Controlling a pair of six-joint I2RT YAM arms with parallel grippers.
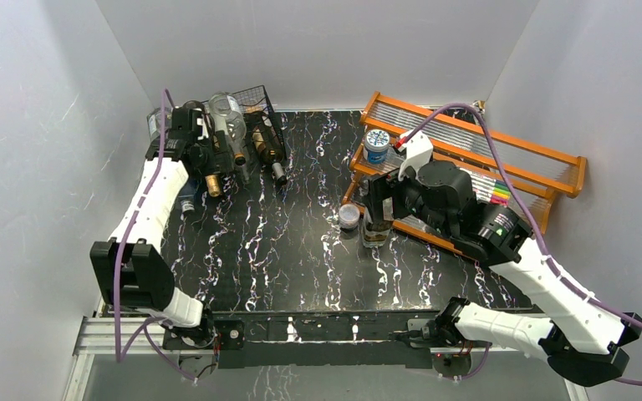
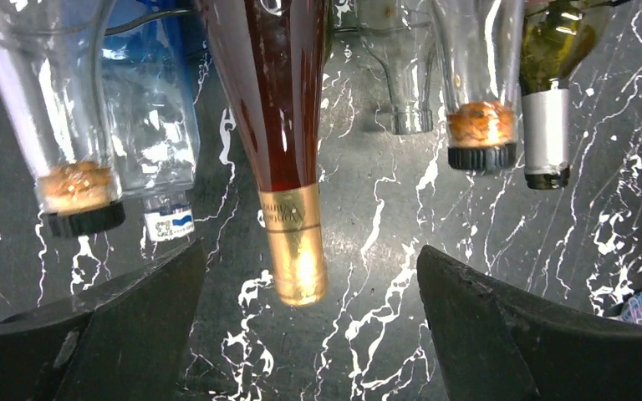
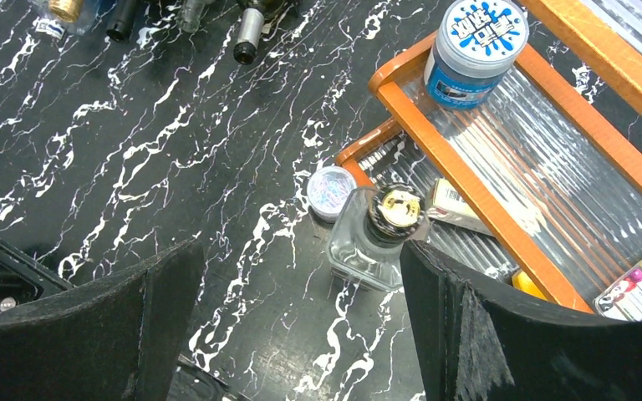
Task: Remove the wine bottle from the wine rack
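My left gripper (image 2: 309,255) is spread wide; wine bottle (image 2: 272,92) neck points straight at me between the jaws, body running ahead.

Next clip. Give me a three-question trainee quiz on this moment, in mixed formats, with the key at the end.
1. True or false: the left gripper is shut on the gold-foil bottle.
2. Which arm is at the wine rack? A: left. B: right.
3. Fill in: the blue-lidded tub sits on the orange ____.
Key: 1 false, the jaws stand wide open. 2 A. 3 shelf.
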